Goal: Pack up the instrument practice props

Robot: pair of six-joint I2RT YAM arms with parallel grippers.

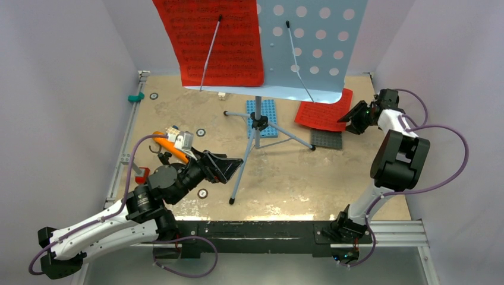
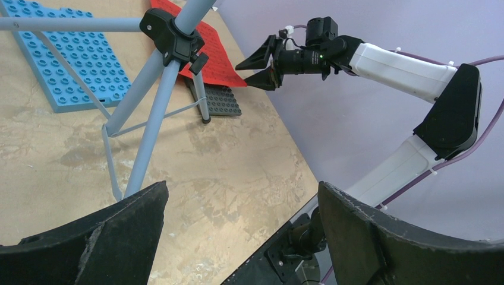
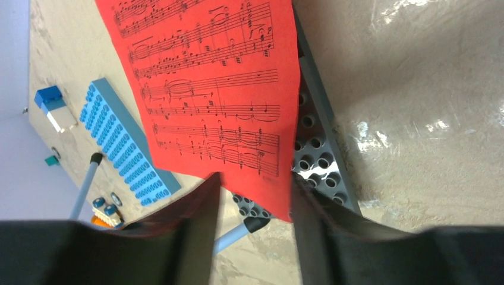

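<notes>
Sheet-music page (image 3: 220, 89) before parted right claw (image 3: 254, 185), atop grey plate (image 3: 316, 159)

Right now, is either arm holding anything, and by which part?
Nothing is held. The left gripper and right gripper are open; the right straddles the red sheet's edge.

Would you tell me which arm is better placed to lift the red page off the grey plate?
Right: the right gripper, jaws open, sits at the red sheet-music page; the left gripper is far off by the tripod leg.
</notes>
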